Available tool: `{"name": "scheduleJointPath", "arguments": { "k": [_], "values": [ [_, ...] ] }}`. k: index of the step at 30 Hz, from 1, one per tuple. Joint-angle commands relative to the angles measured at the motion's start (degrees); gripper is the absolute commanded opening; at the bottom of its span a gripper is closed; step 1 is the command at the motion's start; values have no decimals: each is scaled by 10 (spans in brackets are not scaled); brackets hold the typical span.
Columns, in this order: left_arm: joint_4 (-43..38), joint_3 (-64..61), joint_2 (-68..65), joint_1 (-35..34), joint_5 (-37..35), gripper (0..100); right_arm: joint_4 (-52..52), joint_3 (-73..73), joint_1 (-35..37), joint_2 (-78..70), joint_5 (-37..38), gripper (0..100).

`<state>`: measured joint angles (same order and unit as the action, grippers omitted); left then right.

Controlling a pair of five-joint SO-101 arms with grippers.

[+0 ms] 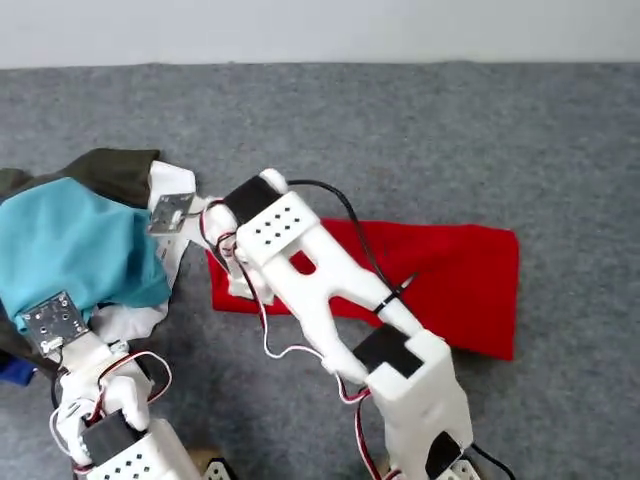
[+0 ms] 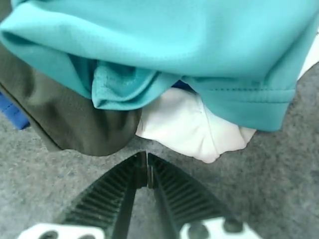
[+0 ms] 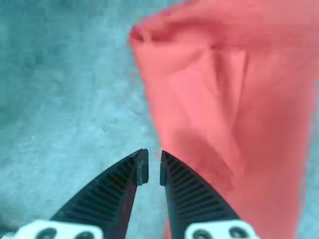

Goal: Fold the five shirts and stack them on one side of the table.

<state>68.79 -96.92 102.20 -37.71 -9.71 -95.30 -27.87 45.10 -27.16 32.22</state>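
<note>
A red shirt lies flat as a long band across the middle of the grey carpeted table. The right arm stretches over its left end. In the right wrist view my right gripper hangs at the edge of the red shirt, its fingers a narrow gap apart with nothing between them. At the left, a teal shirt tops a heap with a dark olive shirt and a white shirt. My left gripper is shut and empty, just short of the white shirt and olive shirt.
A bit of blue cloth pokes out from under the heap, also seen at the table's left edge as blue cloth. Bare carpet stretches along the back and to the right of the red shirt. Both arm bases stand at the front edge.
</note>
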Motion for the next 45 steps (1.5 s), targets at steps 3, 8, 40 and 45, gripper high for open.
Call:
{"name": "scheduleJointPath", "arguments": {
  "k": [3,8,40,45],
  "values": [
    [2,3,-2,1,-6,16,135,-26,-39,-48,-1,51],
    [2,3,-2,1,-6,16,188,-26,-90,-88,-1,50],
    [2,3,-2,1,-6,16,34,-27,-64,-131,-36,49],
    [2,3,-2,1,-6,16,-29,-53,-49,-123,-39,11]
  ]
}}
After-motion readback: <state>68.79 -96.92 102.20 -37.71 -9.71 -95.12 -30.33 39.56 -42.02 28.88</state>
